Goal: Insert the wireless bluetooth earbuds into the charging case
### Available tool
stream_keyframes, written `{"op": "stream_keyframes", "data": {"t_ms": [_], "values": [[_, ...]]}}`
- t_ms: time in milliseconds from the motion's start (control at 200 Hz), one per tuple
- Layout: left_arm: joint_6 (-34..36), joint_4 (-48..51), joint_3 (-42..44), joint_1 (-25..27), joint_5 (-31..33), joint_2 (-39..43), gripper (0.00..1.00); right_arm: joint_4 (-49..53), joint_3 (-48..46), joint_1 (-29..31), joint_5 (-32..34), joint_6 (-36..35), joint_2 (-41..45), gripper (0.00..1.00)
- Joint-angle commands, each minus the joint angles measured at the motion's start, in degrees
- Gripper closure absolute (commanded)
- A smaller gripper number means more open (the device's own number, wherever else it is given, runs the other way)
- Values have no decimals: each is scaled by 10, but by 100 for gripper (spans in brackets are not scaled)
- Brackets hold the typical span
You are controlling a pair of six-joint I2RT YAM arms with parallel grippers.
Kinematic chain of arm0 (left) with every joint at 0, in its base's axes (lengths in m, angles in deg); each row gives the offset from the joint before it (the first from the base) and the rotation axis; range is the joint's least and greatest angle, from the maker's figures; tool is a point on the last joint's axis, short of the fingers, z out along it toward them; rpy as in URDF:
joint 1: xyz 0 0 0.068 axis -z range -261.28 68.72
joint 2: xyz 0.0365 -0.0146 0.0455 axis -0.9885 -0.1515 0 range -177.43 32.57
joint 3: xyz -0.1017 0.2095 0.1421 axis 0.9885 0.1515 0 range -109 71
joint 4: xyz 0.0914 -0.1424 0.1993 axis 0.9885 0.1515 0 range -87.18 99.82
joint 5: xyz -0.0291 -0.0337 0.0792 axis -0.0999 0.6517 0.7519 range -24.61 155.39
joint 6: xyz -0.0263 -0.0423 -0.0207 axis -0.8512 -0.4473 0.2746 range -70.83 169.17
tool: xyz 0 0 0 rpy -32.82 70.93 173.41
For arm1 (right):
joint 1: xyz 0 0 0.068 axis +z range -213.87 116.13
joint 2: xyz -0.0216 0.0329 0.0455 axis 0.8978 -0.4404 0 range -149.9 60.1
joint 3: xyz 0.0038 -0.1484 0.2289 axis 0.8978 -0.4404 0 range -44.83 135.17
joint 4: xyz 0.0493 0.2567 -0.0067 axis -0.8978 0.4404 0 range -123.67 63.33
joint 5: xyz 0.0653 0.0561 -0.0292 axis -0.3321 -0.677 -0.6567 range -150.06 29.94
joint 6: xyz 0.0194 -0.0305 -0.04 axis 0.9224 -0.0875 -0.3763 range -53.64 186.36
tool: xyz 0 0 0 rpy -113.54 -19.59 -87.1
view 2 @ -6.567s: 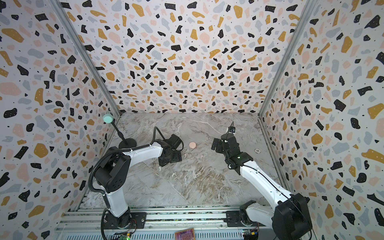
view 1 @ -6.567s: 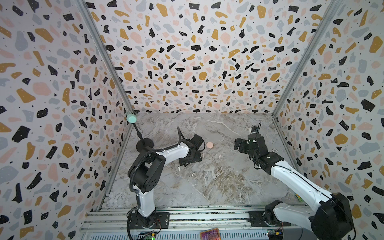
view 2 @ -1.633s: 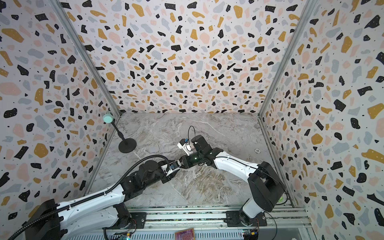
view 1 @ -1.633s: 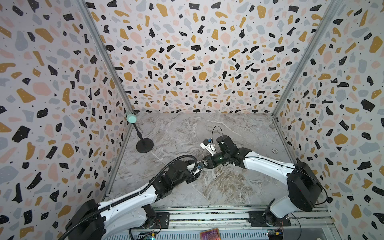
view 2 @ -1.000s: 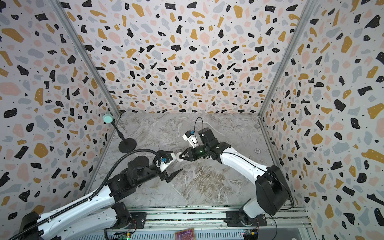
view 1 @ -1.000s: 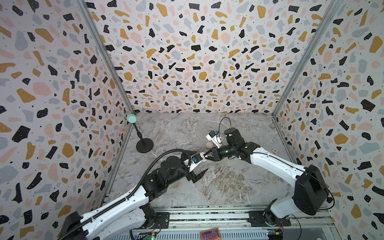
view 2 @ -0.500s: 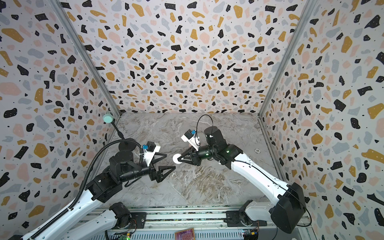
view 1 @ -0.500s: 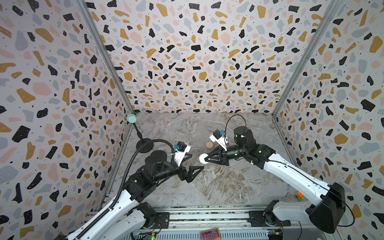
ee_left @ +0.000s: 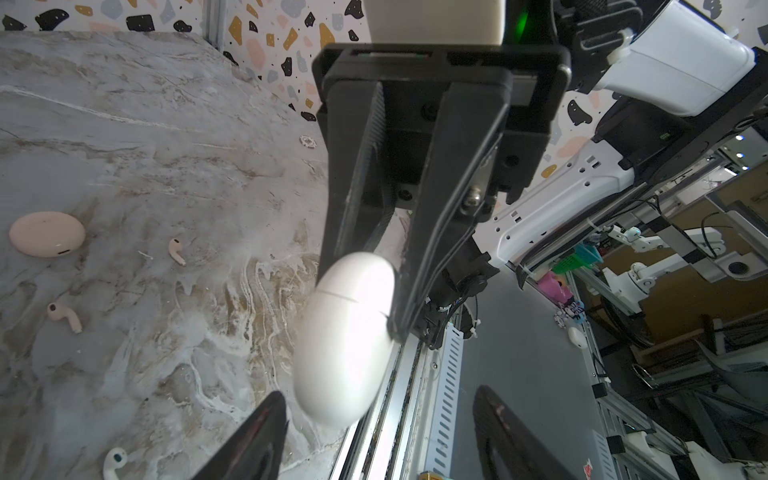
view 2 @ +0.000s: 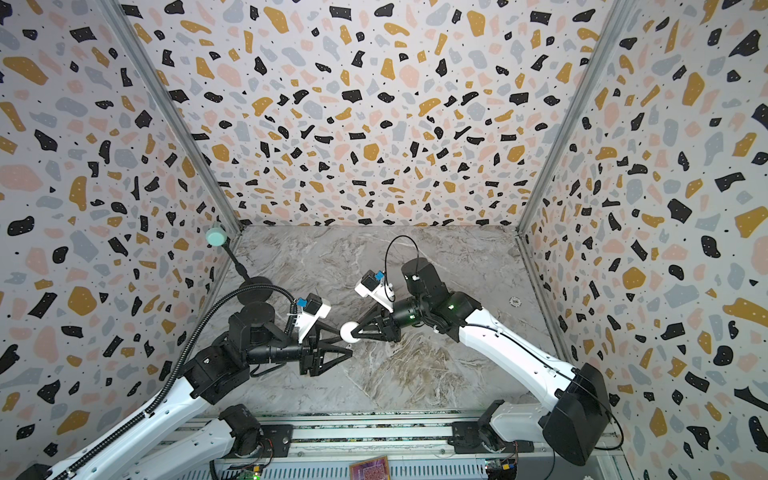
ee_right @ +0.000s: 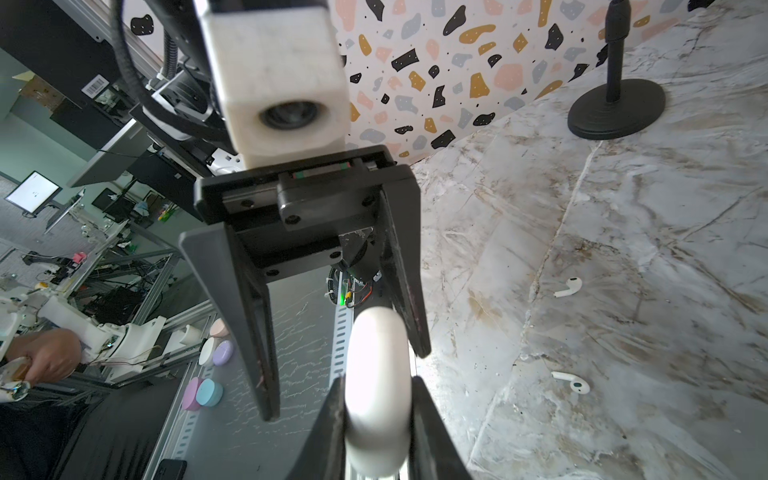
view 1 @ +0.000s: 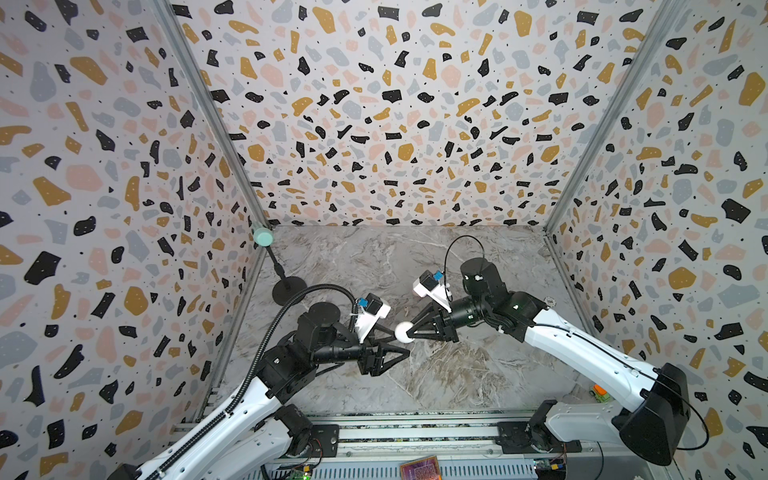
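At the far left of your marble table [view 1: 478, 374] stands a black microphone stand [view 1: 289, 289] with a pale green head. Next is your left gripper [view 1: 401, 343], raised off the table and reaching toward the middle. Its fingers stand wide apart and grip nothing.

The white charging case [view 1: 402, 332] hangs in the air right at their tips. In the left wrist view its end sits just beside one fingertip [ee_left: 266, 432]; you cannot tell whether they touch. The case is closed, its seam showing. Your right gripper [view 1: 409, 333] reaches in from the right and pinches the case between narrow-set fingers.

The wireless bluetooth earbuds [ee_right: 569, 286] lie loose on the marble, none in a case. The right wrist view shows two white ones, apart from each other. The left wrist view shows two pink earbuds [ee_left: 176, 251] near a closed pink charging case [ee_left: 48, 232], plus one white earbud at the frame's edge. In both top views they are too small or too hidden to pick out.

Further right, a small round white token [view 1: 550, 300] lies by the right wall. A small orange object [view 1: 598, 390] sits at the near right edge.
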Motion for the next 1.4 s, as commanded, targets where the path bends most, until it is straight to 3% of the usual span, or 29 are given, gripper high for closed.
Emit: {"op": "stream_keyframes", "data": {"t_ms": [0, 806, 1396], "values": [[18, 7, -8, -2, -3, -3, 31, 16, -5, 7, -16, -25, 21, 100], [43, 23, -37, -2, -43, -34, 54, 36, -8, 26, 4, -46, 14, 100], [42, 16, -34, -2, -65, -39, 62, 37, -7, 29, 17, -45, 4, 100]]}}
